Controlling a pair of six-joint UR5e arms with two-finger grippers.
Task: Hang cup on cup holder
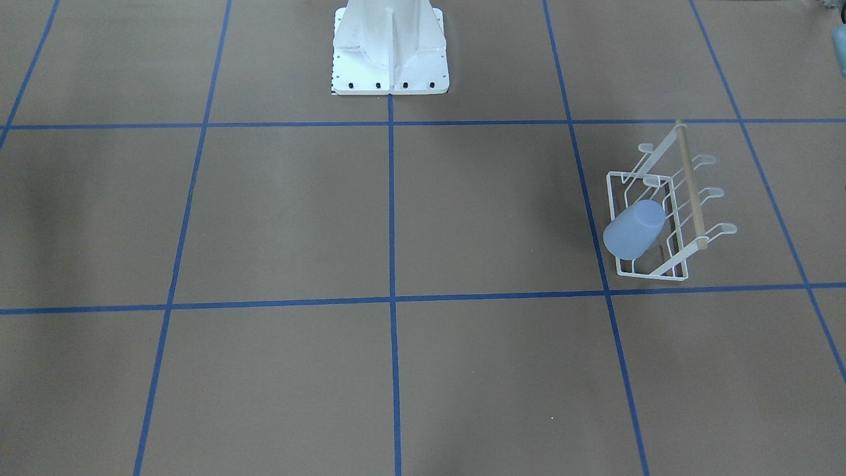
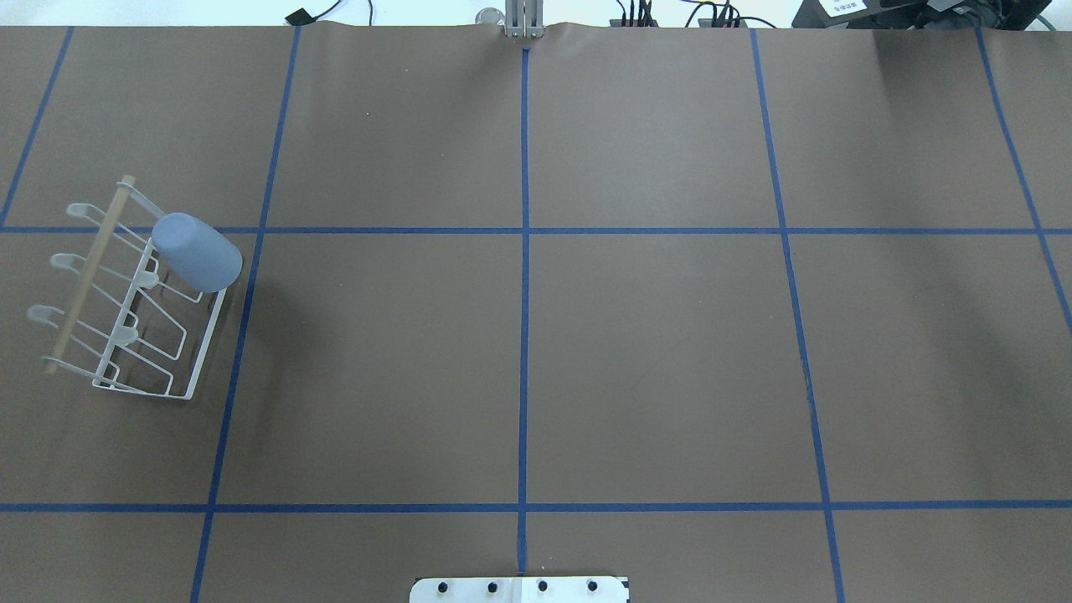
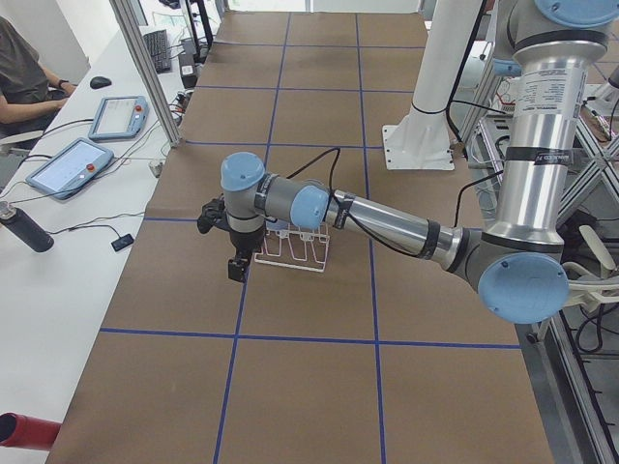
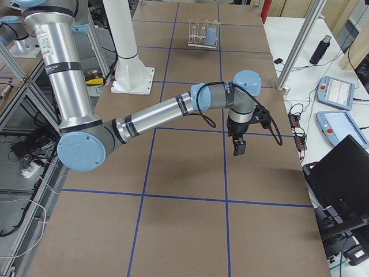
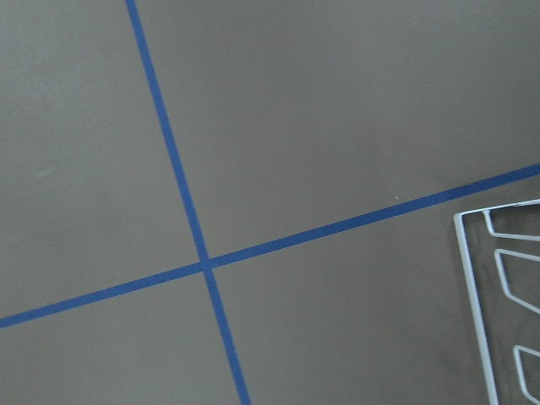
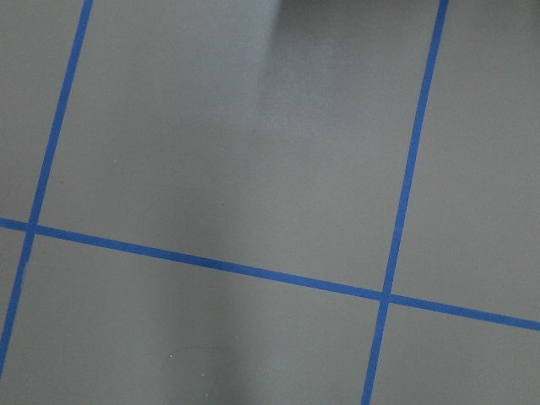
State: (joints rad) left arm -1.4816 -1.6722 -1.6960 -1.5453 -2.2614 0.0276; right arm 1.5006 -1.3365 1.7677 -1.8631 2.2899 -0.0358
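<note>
At the left end of the table (image 2: pixel 653 335), seen from over the robot's shoulders, you'll find the cup holder (image 2: pixel 126 335). It stands on its wire base, with its wooden rod handle (image 2: pixel 86 275) along the outer side. The cup (image 2: pixel 197 253) sits mouth-down on the holder's corner farthest from the robot and nearest the table's middle. The prong under it is hidden inside, so you can't check how deep it has seated. Five other rounded prong tips (image 2: pixel 59 260) show beside it.

Neither arm enters that view, and only a sliver of the left one shows at the edge of the front-facing one, so you only get the tools from the side cameras. From the left end, the left gripper (image 3: pixel 237 269) hangs fingers-down above the table, just beside the holder on the side away from the robot's base. The arm's wrist crosses in front of the holder there and hides the cup. The tool is small and dark. You can't tell whether its jaws are parted or closed, but it carries nothing. Its wrist camera catches only a cut-off corner of the holder's wire base at the lower right edge.

Further right, well apart from the holder, the right gripper (image 4: pixel 238 147) hangs over the table. Its opening is just as unreadable. Its wrist camera shows only blue tape lines (image 6: pixel 384 294) crossing.
</note>
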